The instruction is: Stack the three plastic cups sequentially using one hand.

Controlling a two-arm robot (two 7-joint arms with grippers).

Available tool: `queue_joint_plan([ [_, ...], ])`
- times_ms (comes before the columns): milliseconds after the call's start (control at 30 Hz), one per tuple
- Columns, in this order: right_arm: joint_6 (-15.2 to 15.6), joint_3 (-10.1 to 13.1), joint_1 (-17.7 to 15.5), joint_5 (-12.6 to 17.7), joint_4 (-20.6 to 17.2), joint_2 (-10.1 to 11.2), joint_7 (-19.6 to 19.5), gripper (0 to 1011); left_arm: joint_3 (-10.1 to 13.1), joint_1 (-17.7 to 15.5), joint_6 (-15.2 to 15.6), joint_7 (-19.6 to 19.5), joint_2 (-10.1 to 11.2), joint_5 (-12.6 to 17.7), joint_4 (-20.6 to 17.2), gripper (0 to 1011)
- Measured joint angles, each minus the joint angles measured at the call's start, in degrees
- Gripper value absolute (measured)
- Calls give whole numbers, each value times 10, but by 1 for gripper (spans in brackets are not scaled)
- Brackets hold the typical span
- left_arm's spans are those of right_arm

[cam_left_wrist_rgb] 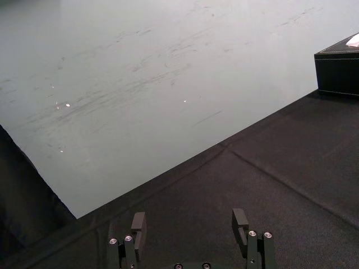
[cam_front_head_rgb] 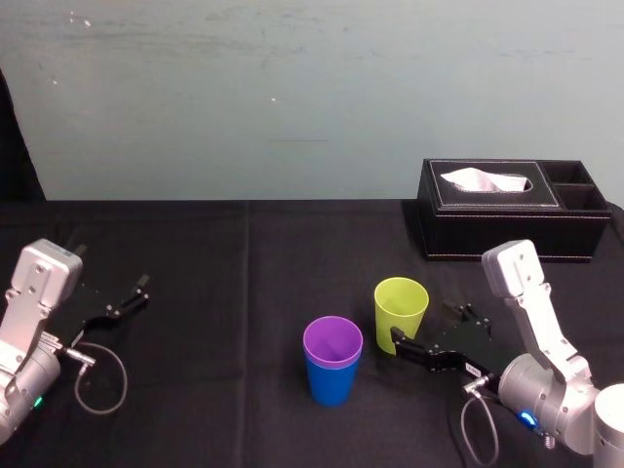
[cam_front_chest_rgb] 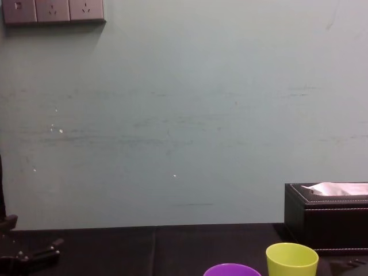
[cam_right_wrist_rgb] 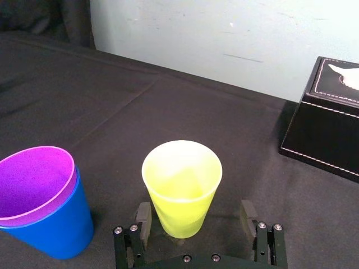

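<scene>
Nearest the robot, the purple cup [cam_right_wrist_rgb: 35, 182] sits nested in the blue cup [cam_right_wrist_rgb: 56, 230]. Just beyond, to the right, the right gripper [cam_right_wrist_rgb: 195, 217] has its jaws spread either side of the upright lime cup [cam_right_wrist_rgb: 180, 185], seemingly without contact. Hazard: off-centre closure may tip this smooth, tapered tumbler or squeeze it upward out of the grip. The left gripper [cam_left_wrist_rgb: 189, 218] is parked well apart at the left, jaws spread.

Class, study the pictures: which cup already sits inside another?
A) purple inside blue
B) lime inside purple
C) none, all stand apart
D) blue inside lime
A: the purple cup is nested in the blue cup, while the lime cup stands alone between the open fingers of the right gripper; the left gripper rests parked at the left.
</scene>
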Motion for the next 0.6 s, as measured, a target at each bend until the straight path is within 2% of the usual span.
queue_joint_plan([
  [600,-10,-7,16,-7,23,-17,-1,1003,0,0,0,0,0,0,0,1000],
])
